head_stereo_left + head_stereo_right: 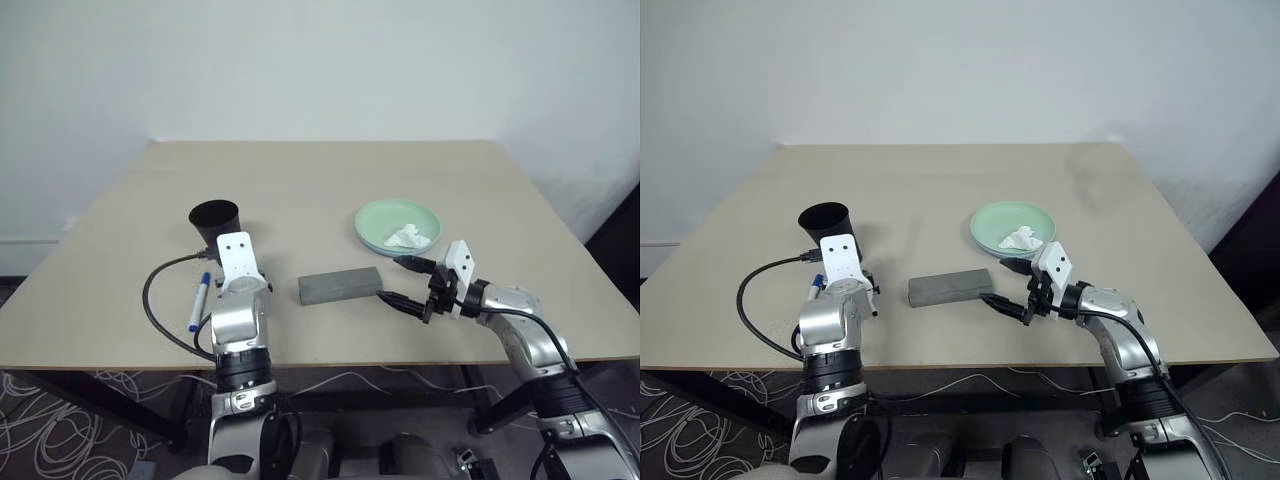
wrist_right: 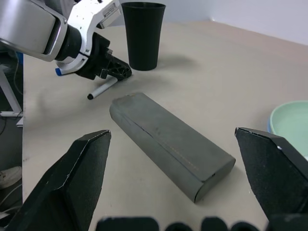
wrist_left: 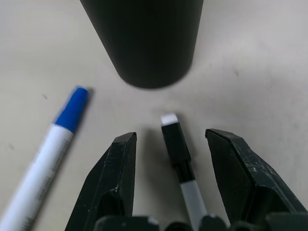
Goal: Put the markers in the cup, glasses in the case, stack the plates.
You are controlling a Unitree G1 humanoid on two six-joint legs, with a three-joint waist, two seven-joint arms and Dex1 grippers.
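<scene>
The black cup (image 1: 214,222) stands upright at the table's left. Just in front of it my left gripper (image 3: 168,139) points down at the table, open. A dark-capped marker (image 3: 177,154) lies between its fingers (image 3: 115,178) with a gap on each side. A blue-capped marker (image 3: 48,159) lies beside it on the table. The grey case (image 1: 340,285) lies shut at the middle front. My right gripper (image 1: 400,283) is open just right of the case's end, with nothing between its fingers. The mint green plate (image 1: 380,222) rests on a light blue one. The glasses are out of view.
A crumpled white tissue (image 1: 410,237) lies in the green plate. A black cable (image 1: 155,300) loops over the table's front left by my left arm. The table's front edge (image 1: 330,362) runs close under both wrists.
</scene>
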